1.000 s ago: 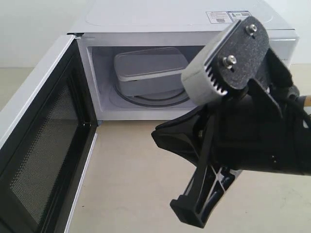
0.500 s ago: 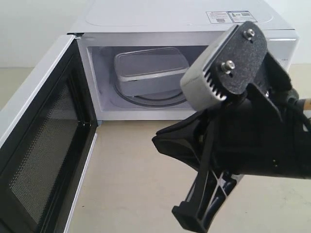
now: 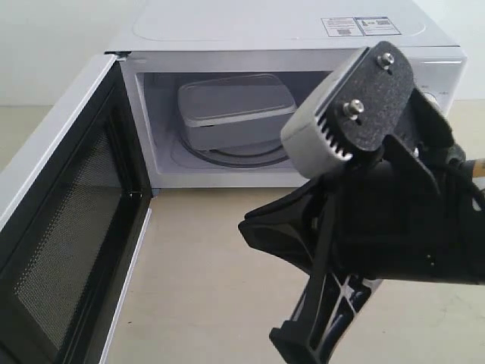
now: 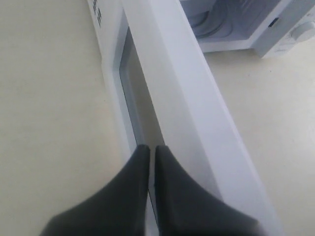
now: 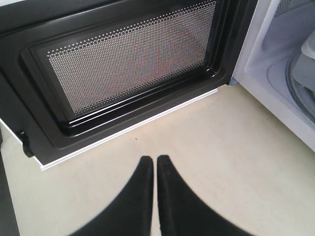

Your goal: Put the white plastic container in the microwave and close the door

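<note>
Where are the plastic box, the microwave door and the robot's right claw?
white plastic container (image 3: pixel 235 102), exterior view, on its flat lid.
door (image 5: pixel 133 59), right wrist view, on its mesh window.
right claw (image 5: pixel 154 159), right wrist view, midway between its closed fingertips.

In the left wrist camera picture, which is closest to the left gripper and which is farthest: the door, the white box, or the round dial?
From the left gripper:
1. The door, right at the gripper's tips.
2. The white plastic container, inside the microwave, mostly cut off by the picture's edge.
3. The round dial, on the far front panel.
</note>
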Tool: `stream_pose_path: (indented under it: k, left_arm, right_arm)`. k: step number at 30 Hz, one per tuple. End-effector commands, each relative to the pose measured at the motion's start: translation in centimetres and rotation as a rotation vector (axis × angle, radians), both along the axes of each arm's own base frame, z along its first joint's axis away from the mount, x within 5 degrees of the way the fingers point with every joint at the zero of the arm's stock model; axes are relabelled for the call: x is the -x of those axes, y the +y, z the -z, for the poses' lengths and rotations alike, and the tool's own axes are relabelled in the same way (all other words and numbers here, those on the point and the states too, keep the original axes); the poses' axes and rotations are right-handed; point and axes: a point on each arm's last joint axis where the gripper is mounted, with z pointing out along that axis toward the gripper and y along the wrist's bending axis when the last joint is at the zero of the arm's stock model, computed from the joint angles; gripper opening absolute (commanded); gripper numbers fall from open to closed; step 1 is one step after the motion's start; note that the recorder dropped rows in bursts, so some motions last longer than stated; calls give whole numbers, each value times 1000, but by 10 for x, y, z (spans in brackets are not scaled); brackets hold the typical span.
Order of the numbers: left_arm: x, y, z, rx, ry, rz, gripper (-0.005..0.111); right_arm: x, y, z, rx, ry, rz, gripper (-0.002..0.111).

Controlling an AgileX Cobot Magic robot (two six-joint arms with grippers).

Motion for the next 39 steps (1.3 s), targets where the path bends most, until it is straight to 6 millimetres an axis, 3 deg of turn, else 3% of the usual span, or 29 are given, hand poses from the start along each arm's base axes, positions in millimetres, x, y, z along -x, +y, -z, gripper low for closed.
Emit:
stream_pose_path:
  k: [1,12,18,29,39]
  left_arm:
    - [-3,-4,4,-2,57,75,4]
    - [-20,-16,9,94,109,192,4]
    - [-31,-22,11,147,112,248,4]
    - [-56,-31,19,230,111,344,4]
    - [-77,-41,26,325,85,413,4]
  right_arm:
    - [1,-1,-1,-4,-3,0,0]
    - [-1,-1,-5,-32,-36,18,0]
    - [1,-9,-20,-100,-119,40,0]
    - [24,-38,-52,-233,-220,34,0]
    - [34,-44,-47,-174,-156,-12,0]
